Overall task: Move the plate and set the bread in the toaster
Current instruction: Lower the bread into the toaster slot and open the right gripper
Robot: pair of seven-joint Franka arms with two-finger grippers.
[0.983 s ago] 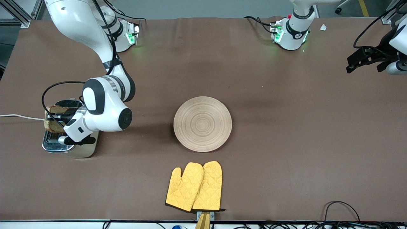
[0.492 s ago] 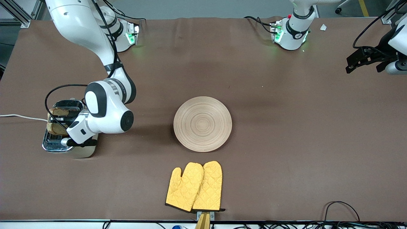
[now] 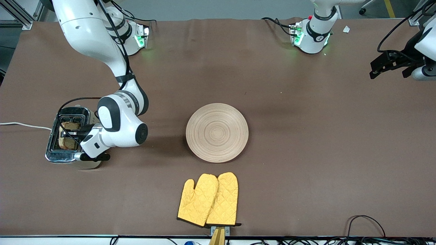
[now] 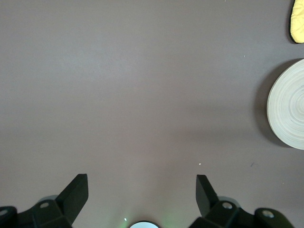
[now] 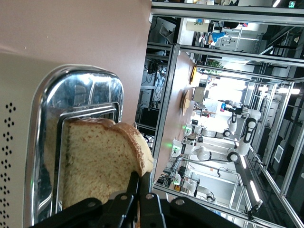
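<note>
The cream toaster (image 3: 92, 164) with a chrome top (image 5: 78, 90) stands at the right arm's end of the table. The speckled brown bread (image 3: 67, 142) stands on edge in one of its slots, part of the slice (image 5: 97, 161) still above the chrome. My right gripper (image 3: 72, 135) is over the toaster, shut on the bread's crust edge (image 5: 141, 187). The round wooden plate (image 3: 217, 132) lies bare at mid-table, also seen in the left wrist view (image 4: 289, 111). My left gripper (image 3: 376, 69) waits over the left arm's end of the table, open and holding nothing (image 4: 141, 178).
Yellow oven mitts (image 3: 208, 199) lie nearer to the front camera than the plate; one mitt tip (image 4: 298, 21) shows in the left wrist view. The toaster's white cord (image 3: 20, 125) runs off the table's end. Brown tabletop surrounds the plate.
My right gripper has come down with the bread, which was above the toaster and now sits down in a slot. The left arm and the plate have not moved.
</note>
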